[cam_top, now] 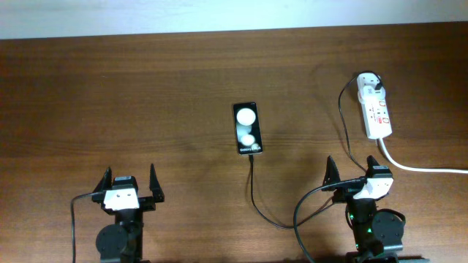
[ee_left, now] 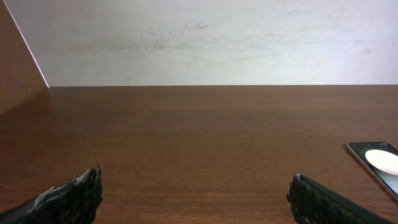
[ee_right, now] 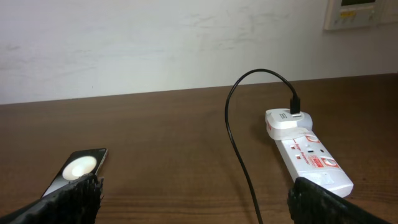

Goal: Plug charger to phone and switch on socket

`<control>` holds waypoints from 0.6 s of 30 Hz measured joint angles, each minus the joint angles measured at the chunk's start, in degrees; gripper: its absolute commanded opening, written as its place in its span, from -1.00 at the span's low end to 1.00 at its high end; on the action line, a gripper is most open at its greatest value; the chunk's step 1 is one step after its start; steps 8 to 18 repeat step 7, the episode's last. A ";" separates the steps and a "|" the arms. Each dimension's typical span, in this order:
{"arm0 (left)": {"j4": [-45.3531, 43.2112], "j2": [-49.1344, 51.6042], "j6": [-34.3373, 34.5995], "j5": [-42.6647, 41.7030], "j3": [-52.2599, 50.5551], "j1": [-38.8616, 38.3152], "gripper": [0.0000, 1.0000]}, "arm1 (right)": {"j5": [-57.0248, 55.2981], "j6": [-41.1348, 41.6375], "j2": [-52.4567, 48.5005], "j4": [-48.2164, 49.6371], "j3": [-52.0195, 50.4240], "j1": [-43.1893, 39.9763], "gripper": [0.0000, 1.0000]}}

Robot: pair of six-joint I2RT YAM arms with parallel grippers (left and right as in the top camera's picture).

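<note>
The black phone (cam_top: 247, 128) lies mid-table with two white round spots; it also shows in the left wrist view (ee_left: 377, 163) and the right wrist view (ee_right: 78, 168). The thin black charger cable (cam_top: 257, 197) runs from the phone's near end, loops by the right arm and rises (ee_right: 239, 137) to its white plug head (cam_top: 369, 84) seated in the far end of the white socket strip (cam_top: 377, 113), which also shows in the right wrist view (ee_right: 311, 158). My left gripper (cam_top: 131, 186) is open and empty near the front edge. My right gripper (cam_top: 355, 175) is open and empty, short of the strip.
The strip's thick white cord (cam_top: 424, 168) runs off the right edge. A pale wall (ee_left: 199, 37) stands behind the table's far edge. A white wall panel (ee_right: 360, 12) is at the upper right.
</note>
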State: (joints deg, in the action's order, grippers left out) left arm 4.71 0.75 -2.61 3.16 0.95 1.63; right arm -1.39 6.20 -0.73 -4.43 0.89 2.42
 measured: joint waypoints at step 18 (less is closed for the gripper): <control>0.00 0.00 0.00 0.00 0.00 0.00 0.98 | 0.00 0.02 0.00 0.00 0.00 0.00 0.97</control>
